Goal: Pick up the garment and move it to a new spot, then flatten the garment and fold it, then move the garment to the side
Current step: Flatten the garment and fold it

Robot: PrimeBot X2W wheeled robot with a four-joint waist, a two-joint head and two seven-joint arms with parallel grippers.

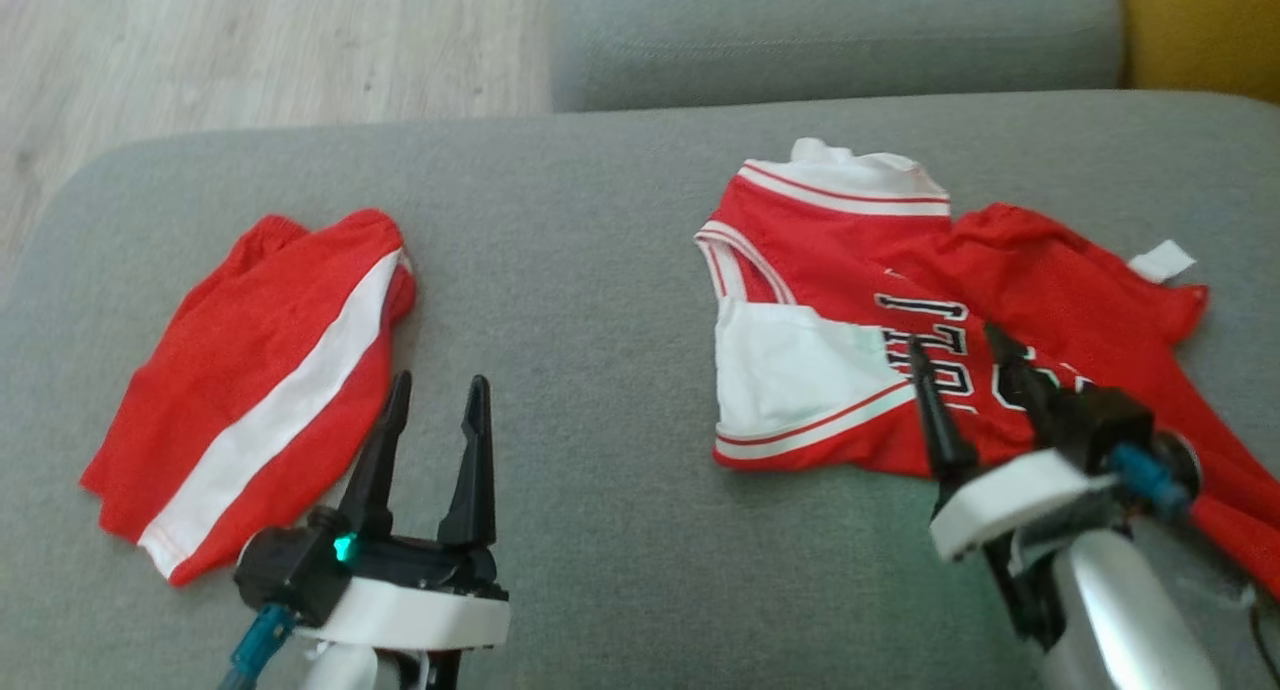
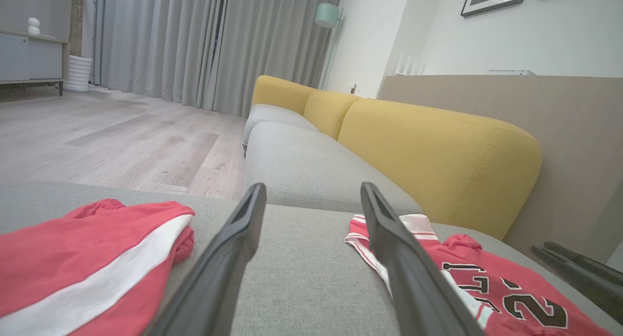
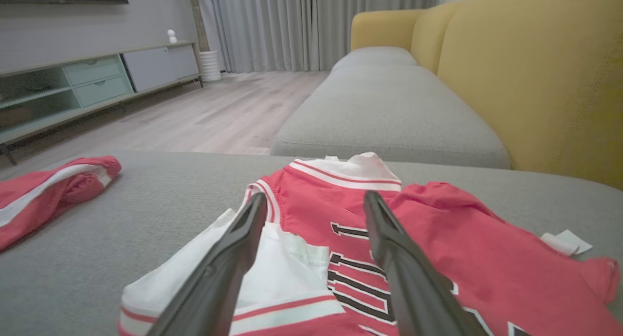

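The right gripper (image 1: 955,342) has its two dark fingers spread wide with nothing between them. It is poised over the near half of the jersey (image 1: 830,245), above the black lettering; whether the tips touch the cloth cannot be told. The jersey lies rumpled on the right of the grey seat cushion (image 1: 600,270). Its white-trimmed collar is at the far end, a white panel is folded over on its left, and its right half is bunched, with a small white tag (image 1: 1160,260) at the far right edge. It looks light, thin and limp, so it would likely sag and drag from a single pinch. A hold on the striped hem or a shoulder edge, where the cloth is doubled, seems surest. The left gripper (image 1: 438,382), likewise spread and empty, sits at the near left, just beside the folded red shorts (image 1: 250,370) and well apart from the jersey.
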